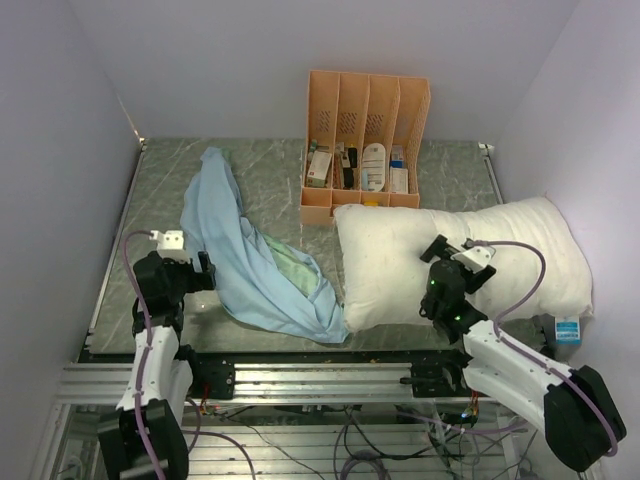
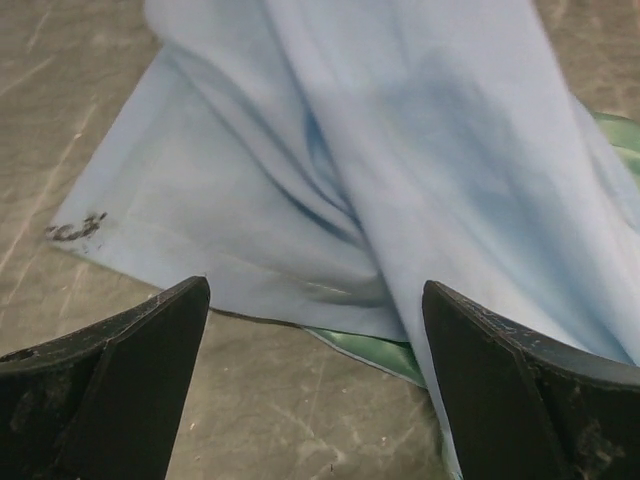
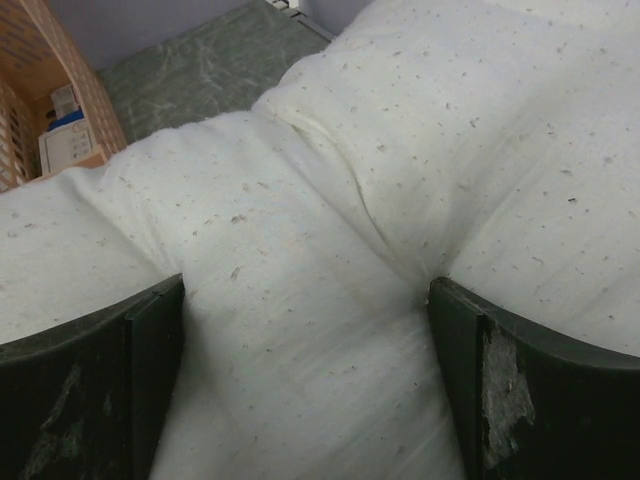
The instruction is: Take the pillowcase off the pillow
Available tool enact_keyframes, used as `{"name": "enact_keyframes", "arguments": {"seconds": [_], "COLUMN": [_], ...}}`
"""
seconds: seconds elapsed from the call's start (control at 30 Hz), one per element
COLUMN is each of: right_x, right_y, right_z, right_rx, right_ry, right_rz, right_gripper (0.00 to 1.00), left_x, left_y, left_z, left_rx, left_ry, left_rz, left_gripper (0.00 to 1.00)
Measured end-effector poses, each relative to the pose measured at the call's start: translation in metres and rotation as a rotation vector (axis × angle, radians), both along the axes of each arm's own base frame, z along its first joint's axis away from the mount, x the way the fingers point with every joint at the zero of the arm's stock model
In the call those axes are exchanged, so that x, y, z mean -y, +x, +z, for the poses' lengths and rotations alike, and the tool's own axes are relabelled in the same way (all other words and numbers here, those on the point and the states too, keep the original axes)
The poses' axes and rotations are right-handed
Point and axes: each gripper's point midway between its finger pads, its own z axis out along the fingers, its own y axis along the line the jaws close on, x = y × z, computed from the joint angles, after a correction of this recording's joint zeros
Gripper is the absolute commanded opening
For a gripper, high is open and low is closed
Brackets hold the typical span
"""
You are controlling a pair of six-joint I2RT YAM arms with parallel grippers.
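- So, the pillowcase is lying loose and crumpled on the left half of the table. The plain light-blue face is up, with a bit of the shiny green side peeking out of a fold.
- It's completely off the pillow, and its near right corner sits just beside the pillow's near left corner.
- Pillow's bare, off-white and speckled, sprawled across the right side. Its back left corner is right up against the orange file rack.
- Left gripper is spread wide and holding nothing, low over the table with the pillowcase's edge just ahead of its fingers.
- Right gripper is spread wide too, fingers down against the pillow with a fold bulging up between them, not pinched.
- Small blue-and-white box sits by the pillow's near right end.
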Motion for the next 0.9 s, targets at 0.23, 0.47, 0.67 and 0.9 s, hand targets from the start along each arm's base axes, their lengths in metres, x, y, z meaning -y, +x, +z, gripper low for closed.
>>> {"name": "enact_keyframes", "arguments": {"seconds": [0.23,0.47,0.67,0.9], "right_x": [-0.003,-0.004,-0.005,-0.005], "right_y": [0.007,0.009,0.011,0.011], "right_z": [-0.004,-0.004,-0.005,-0.005], "right_rx": [-0.014,-0.017,-0.026,-0.029], "right_ry": [-0.038,-0.051,-0.058,-0.062], "right_rz": [0.013,0.018,0.014,0.016], "right_gripper": [1.00,1.00,1.00,1.00], "left_x": [-0.012,-0.012,-0.014,-0.004], "left_y": [0.000,-0.012,-0.021,-0.020], "left_z": [0.038,0.077,0.071,0.026], "left_rx": [0.158,0.352,0.382,0.282], "left_ry": [0.037,0.058,0.054,0.036], "left_rz": [0.085,0.114,0.145,0.079], "left_gripper": [0.99,0.99,0.99,0.99]}}
